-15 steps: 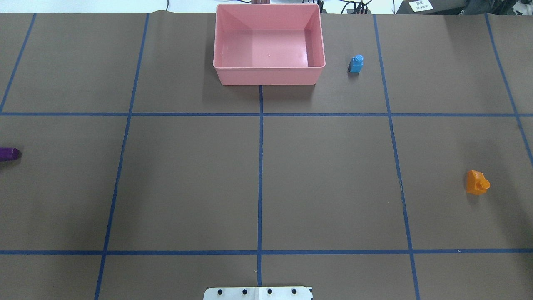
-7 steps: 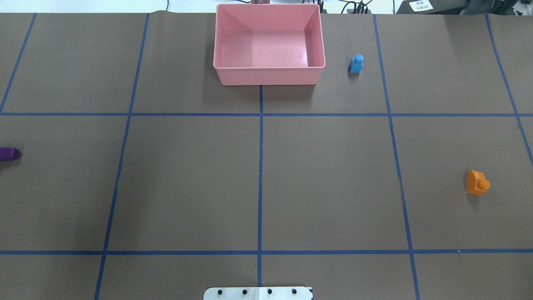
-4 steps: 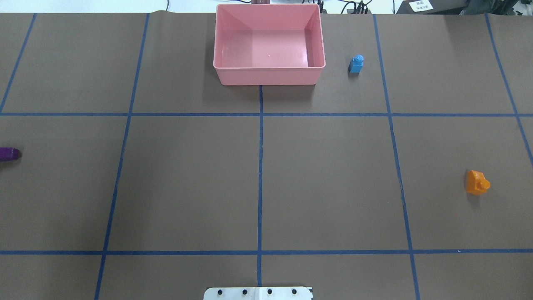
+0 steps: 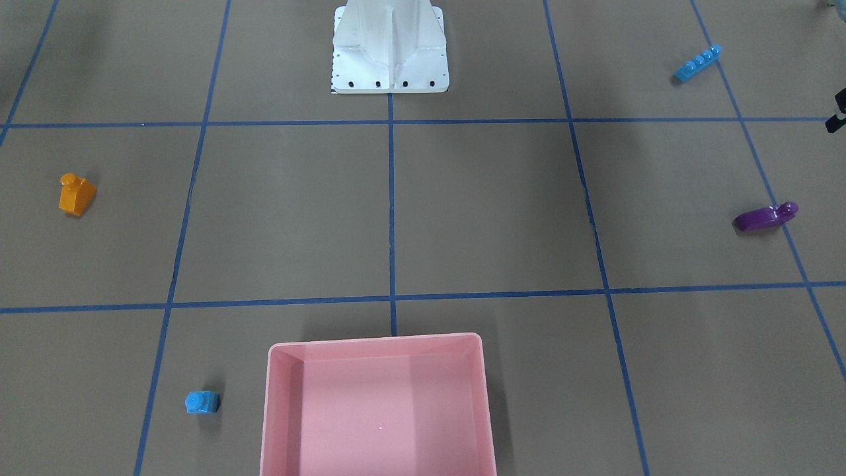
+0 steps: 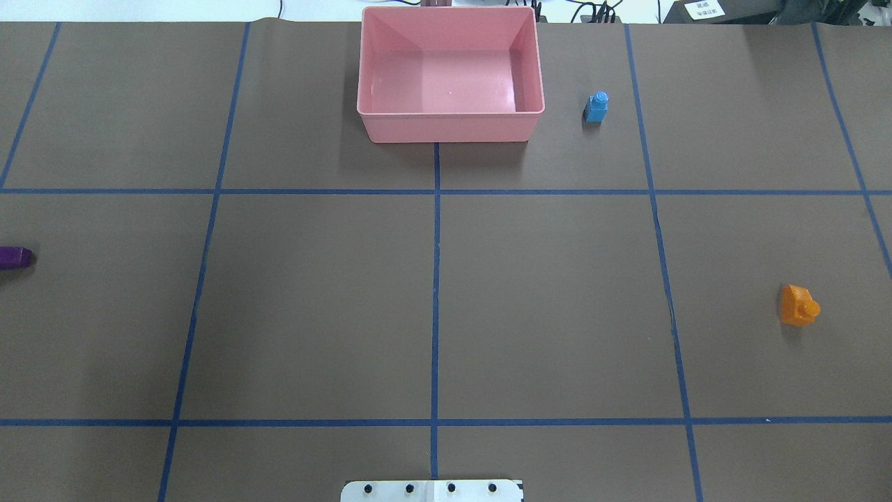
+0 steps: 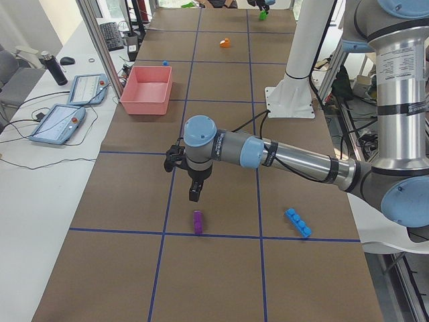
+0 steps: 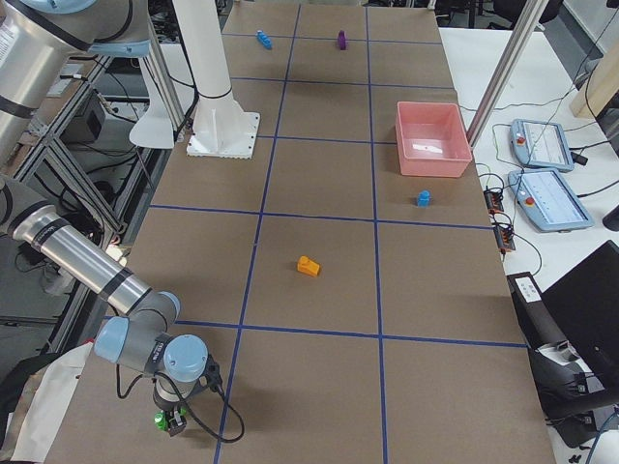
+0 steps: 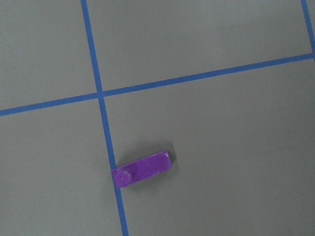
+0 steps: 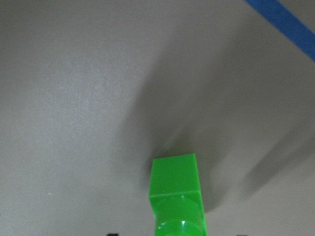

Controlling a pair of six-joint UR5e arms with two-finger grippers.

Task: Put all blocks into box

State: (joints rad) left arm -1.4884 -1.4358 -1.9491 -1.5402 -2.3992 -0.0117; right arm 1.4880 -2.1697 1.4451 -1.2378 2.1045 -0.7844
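Observation:
The pink box [image 5: 449, 127] stands empty at the table's far middle. The tiny blue block [image 5: 596, 107] stands right of it. The orange block [image 5: 798, 305] lies at the right. The purple block [image 8: 142, 168] lies at the far left, below my left gripper [image 6: 194, 194], which hovers above it; it is open. The long blue block [image 4: 697, 63] lies near it. The green block [image 9: 176, 191] sits at the tips of my right gripper [image 7: 170, 421] at the table's right end; the fingers are hidden, so I cannot tell its grip.
The white robot base [image 4: 390, 59] stands at the table's near middle edge. Blue tape lines divide the brown table into squares. Two tablets [image 6: 67, 107] lie on the bench beyond the box.

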